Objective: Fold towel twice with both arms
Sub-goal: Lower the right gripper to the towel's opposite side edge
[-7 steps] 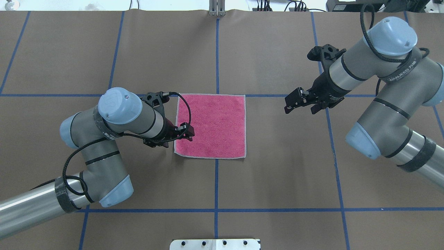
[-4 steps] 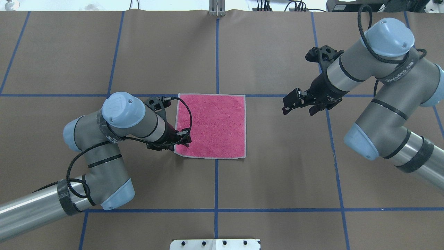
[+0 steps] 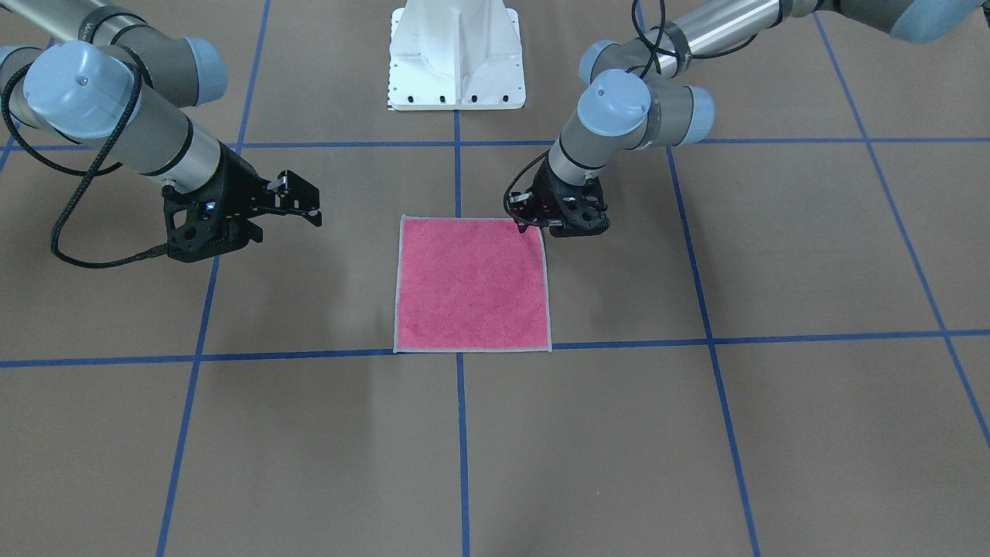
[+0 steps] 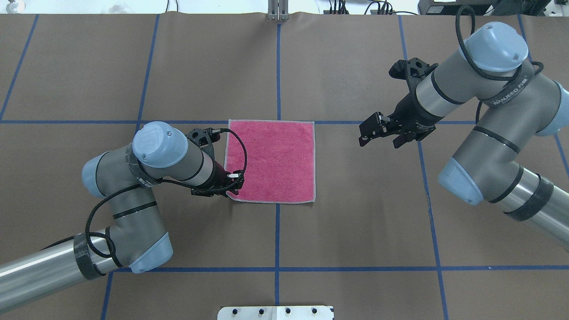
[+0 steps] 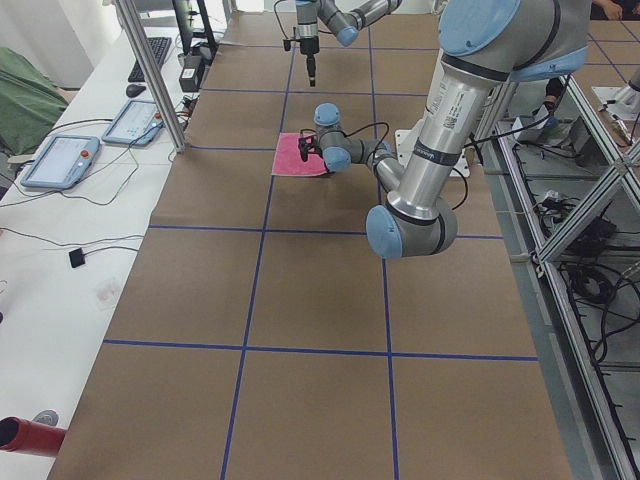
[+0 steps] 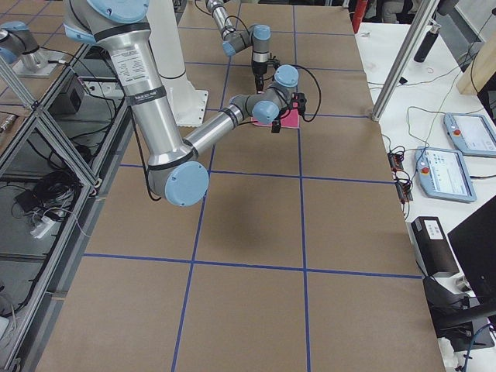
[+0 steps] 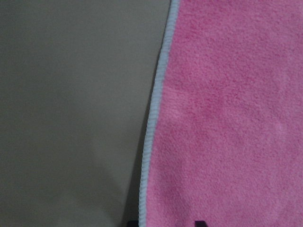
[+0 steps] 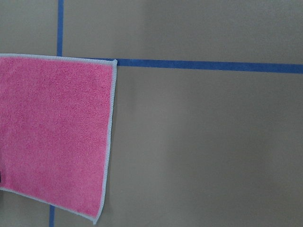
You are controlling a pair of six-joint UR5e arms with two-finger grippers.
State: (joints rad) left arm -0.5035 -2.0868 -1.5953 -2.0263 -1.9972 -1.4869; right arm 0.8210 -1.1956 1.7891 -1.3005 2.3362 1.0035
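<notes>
The towel (image 4: 275, 160) lies flat on the table, pink face up, with a light grey edge; it also shows in the front view (image 3: 472, 286). My left gripper (image 4: 234, 186) points down at the towel's near-left corner (image 3: 532, 224). In the left wrist view two dark fingertips (image 7: 199, 223) stand apart at the bottom, either side of the towel's stitched edge (image 7: 154, 118), and it is closing. My right gripper (image 4: 367, 132) is open and empty, hovering to the right of the towel (image 8: 52, 132) and apart from it; it also shows in the front view (image 3: 309, 205).
Brown paper with blue tape lines (image 4: 278, 269) covers the table. The white pedestal base (image 3: 456, 54) stands at the robot's side of the table. Control tablets (image 5: 60, 160) lie on the white bench beyond the far edge.
My left gripper has moved along the towel's left edge to its near-left corner. My right gripper has drifted slightly left, toward the towel. The towel has not moved.
</notes>
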